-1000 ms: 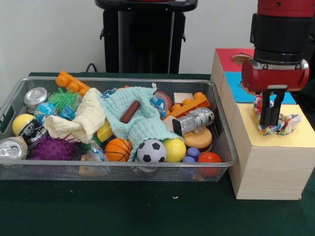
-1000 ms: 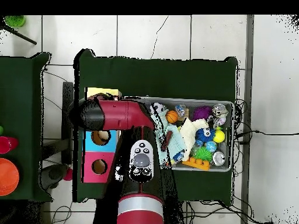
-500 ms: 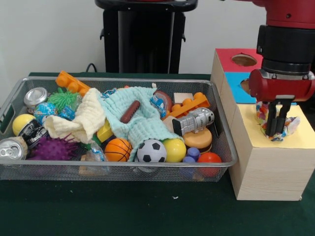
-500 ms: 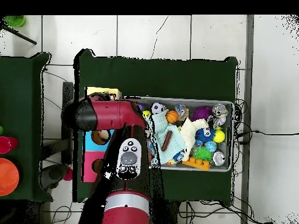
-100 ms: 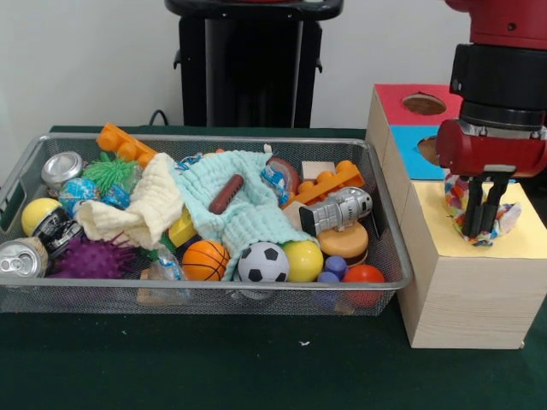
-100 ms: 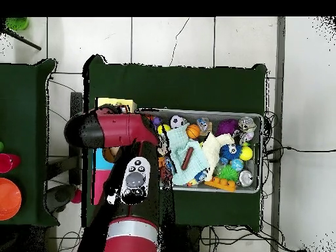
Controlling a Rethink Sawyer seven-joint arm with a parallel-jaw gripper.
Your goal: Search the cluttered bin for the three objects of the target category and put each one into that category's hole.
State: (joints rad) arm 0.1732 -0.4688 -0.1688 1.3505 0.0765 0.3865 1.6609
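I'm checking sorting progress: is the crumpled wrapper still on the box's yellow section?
Yes, the wrapper sits on the yellow section of the box, with the pincer down on it.

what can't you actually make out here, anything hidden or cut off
- Yellow section's hole on the box: front view, hidden behind the gripper and the crinkled wrapper it holds.
- The box top: overhead view, mostly covered by the arm.
- Items under the green cloth and cream cloth: front view, covered.
- Arm above the wrist: front view, cut off by the top edge.
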